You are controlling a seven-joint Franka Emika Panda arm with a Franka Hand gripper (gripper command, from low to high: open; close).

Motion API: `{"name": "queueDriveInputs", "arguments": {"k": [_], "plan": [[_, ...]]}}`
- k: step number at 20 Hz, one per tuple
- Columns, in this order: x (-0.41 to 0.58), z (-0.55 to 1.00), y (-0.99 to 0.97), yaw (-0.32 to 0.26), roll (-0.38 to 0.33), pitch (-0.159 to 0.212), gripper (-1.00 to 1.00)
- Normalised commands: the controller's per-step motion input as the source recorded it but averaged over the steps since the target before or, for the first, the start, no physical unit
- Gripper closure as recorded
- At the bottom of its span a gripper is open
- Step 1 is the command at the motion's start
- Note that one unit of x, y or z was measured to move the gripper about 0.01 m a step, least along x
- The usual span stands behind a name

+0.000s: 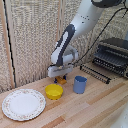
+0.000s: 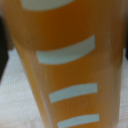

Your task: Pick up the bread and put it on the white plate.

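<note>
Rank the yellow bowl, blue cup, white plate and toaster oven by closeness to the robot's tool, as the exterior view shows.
From the tool:
1. Yellow bowl, just below it.
2. Blue cup, toward the view's right; close to the bowl's rank.
3. White plate, lower left.
4. Toaster oven, far right.

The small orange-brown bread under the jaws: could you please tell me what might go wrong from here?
1. The small flat orange-brown bread sits close behind the round yellow bowl and beside the blue cup; the white boxy gripper might knock either.
2. The large round white dish lies left of the bowl, so a low carry could clip the bowl.
</note>
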Motion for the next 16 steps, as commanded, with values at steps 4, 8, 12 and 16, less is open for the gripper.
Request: {"name": "queueDriveInputs", "arguments": {"k": [4, 8, 12, 16], "plan": [[0.059, 0.09, 0.03, 0.0, 0.0, 0.005, 1.0], [0.029, 0.78, 0.0, -0.039, 0.016, 0.0, 1.0], [0.001, 1.0, 0.0, -0.072, 0.035, 0.002, 1.0], [0.0, 1.0, 0.41, -0.026, 0.025, 0.0, 1.0]]}}
